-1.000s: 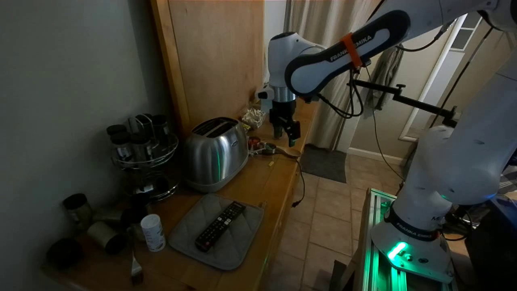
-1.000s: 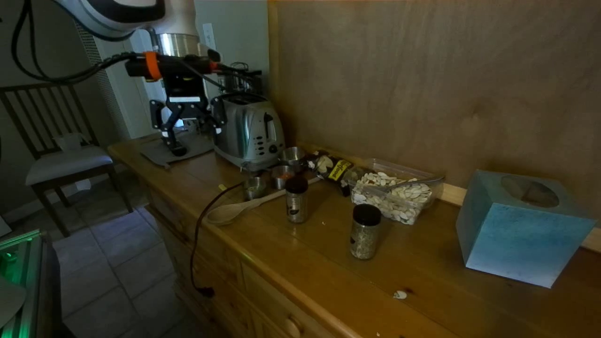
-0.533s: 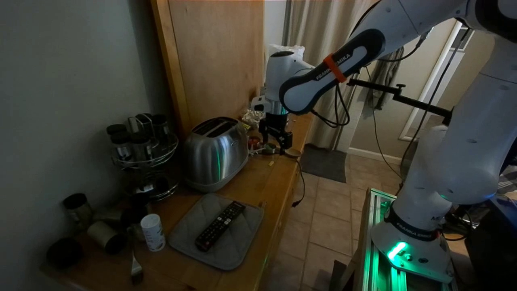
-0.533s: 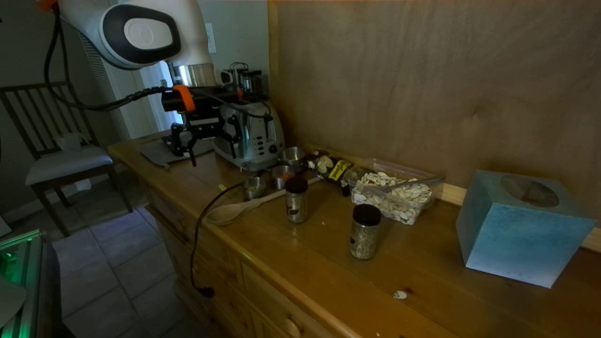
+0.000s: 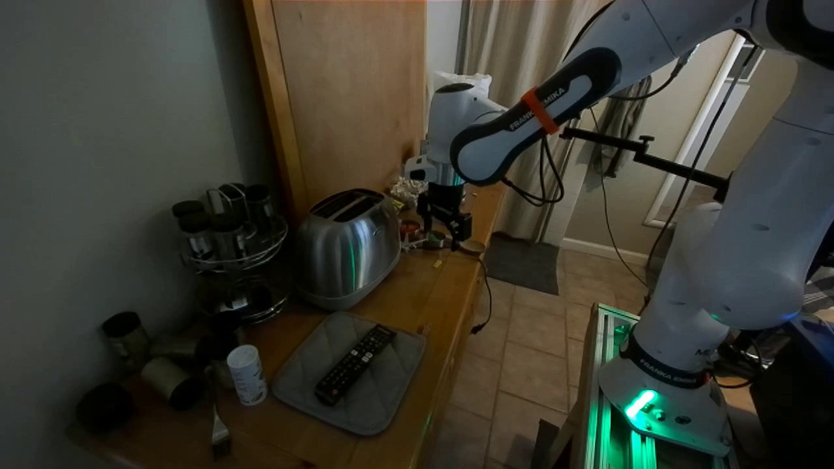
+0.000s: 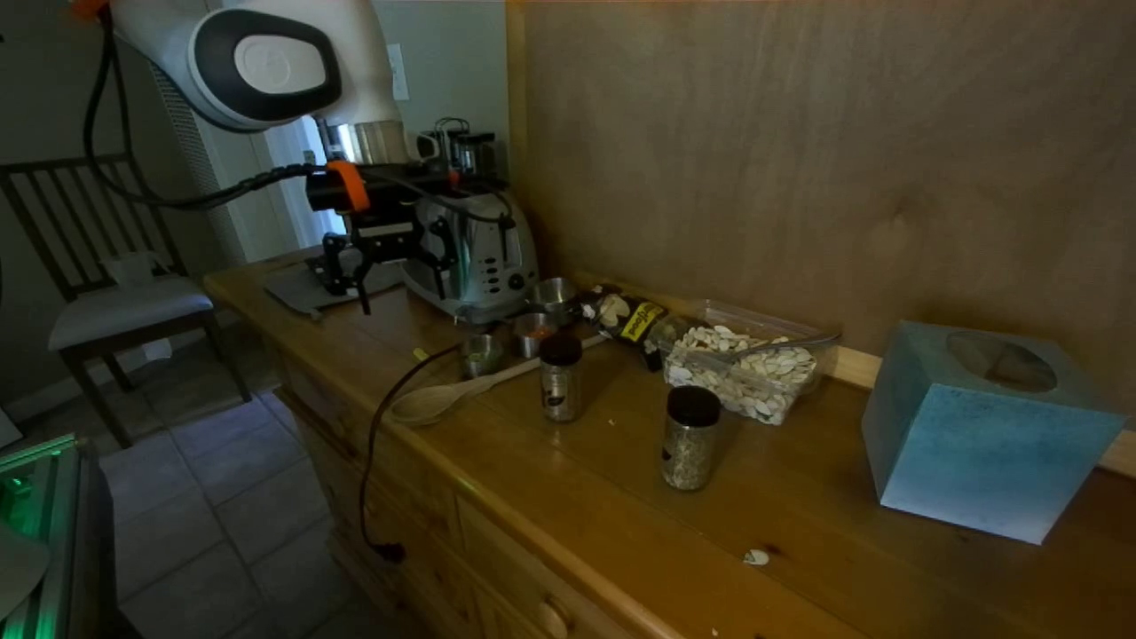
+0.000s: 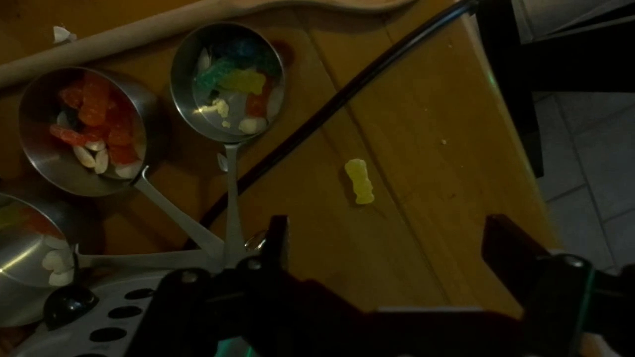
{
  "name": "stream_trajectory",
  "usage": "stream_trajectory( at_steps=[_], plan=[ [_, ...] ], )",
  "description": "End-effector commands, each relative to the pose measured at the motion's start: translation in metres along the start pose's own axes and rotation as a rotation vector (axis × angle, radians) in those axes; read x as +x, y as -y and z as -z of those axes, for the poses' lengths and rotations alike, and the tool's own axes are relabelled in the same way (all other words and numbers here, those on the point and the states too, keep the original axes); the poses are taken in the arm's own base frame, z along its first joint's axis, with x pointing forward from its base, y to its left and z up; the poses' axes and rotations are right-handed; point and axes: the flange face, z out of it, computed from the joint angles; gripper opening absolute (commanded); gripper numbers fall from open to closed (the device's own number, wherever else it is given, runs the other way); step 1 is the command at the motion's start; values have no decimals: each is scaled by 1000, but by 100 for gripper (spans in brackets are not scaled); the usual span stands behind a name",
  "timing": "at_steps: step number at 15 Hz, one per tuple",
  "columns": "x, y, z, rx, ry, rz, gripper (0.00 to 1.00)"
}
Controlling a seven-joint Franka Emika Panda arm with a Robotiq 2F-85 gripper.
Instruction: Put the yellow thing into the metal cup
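The yellow thing (image 7: 360, 181) is a small gummy-like piece lying on the wooden top. It also shows in both exterior views (image 5: 437, 264) (image 6: 420, 354). My gripper (image 7: 389, 220) is open and empty, its fingers wide apart. It hangs above the top, beside the toaster, also seen in both exterior views (image 5: 441, 236) (image 6: 404, 300). In the wrist view the yellow thing lies ahead of the gap between the fingertips. Three metal cups with handles stand near: one with mixed candies (image 7: 186, 91), one with red candies (image 7: 37, 129), and one partly cut off at the edge (image 7: 25, 272).
A black cord (image 7: 317, 119) runs between the nearest cup and the yellow thing. A wooden spoon (image 6: 435, 401) lies by the cups. The steel toaster (image 5: 352, 254) stands close by. Two spice jars (image 6: 561, 390) (image 6: 688, 448) stand further along. The top's edge (image 7: 511, 124) is near.
From one second to half a second ago, the gripper came lower and shifted, leftward in one exterior view and rightward in another. Since then nothing visible has moved.
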Motion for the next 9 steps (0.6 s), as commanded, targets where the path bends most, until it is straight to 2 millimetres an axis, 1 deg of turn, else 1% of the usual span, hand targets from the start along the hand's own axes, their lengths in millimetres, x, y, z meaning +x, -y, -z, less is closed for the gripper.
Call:
stream_trajectory(
  at_steps=[1, 6, 9],
  plan=[
    [-4, -3, -8, 15, -29, 84, 100],
    [-13, -8, -19, 27, -88, 221, 100],
    [-11, -11, -24, 13, -144, 298, 100]
  ],
)
